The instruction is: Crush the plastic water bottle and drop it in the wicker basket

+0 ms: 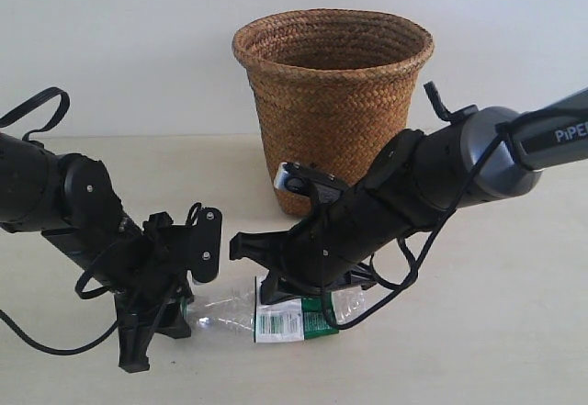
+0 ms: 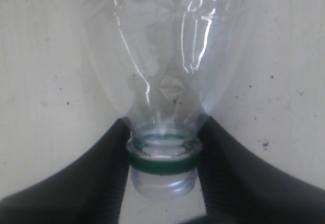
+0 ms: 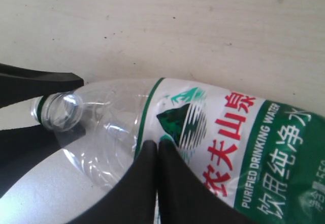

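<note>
Our left end effector (image 2: 163,137) clamps the neck of the clear, green-labelled plastic bottle (image 1: 230,313) lying on the pale tabletop (image 1: 478,331); our right end effector (image 3: 155,150), fingers together, touches its label. Behind stands the brown wicker basket (image 1: 333,102).

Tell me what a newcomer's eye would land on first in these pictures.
The tall wicker basket stands at the back middle of the table. In front of it a plastic water bottle lies on its side with no cap. The left gripper clamps its neck at the green ring, and the right gripper, fingers together, is at the labelled body.
</note>
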Tool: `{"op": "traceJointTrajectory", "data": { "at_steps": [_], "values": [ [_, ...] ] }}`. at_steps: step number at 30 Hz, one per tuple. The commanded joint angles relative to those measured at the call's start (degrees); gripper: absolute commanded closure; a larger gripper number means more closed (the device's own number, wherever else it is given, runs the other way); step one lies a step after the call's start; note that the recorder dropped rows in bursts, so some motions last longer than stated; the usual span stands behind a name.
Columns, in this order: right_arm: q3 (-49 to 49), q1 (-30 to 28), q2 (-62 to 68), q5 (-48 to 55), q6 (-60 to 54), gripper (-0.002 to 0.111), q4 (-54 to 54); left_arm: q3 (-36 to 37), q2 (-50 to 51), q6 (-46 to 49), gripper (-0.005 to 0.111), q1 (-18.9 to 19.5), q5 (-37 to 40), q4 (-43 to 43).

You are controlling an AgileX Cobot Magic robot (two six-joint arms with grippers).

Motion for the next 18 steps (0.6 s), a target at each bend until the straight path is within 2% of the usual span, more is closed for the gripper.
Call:
{"op": "traceJointTrajectory", "data": {
  "at_steps": [1, 7, 11, 16, 18],
  "values": [
    [1.52, 0.31, 4.98, 1.57, 0.40, 0.108, -0.97, 0.65, 1.24, -0.04, 0.103, -0.50, 0.44, 0.06],
    [1.52, 0.31, 0.37, -0.14, -1.14, 0.108, -1.79, 0.65, 1.24, -0.04, 0.103, -0.50, 0.44, 0.06],
    [1.52, -0.65, -4.40, 1.84, 2.10, 0.108, -6.46, 0.65, 1.24, -0.04, 0.103, -0.50, 0.44, 0.06],
    [1.52, -2.29, -9.41, 4.98, 13.79, 0.107, -22.54, 0.65, 1.24, -0.04, 0.103, -0.50, -0.05, 0.06],
    [1.52, -2.29, -11.90, 4.19, 17.04, 0.101, -26.46, 0.65, 1.24, -0.04, 0.103, -0.50, -0.05, 0.06]
  ]
}}
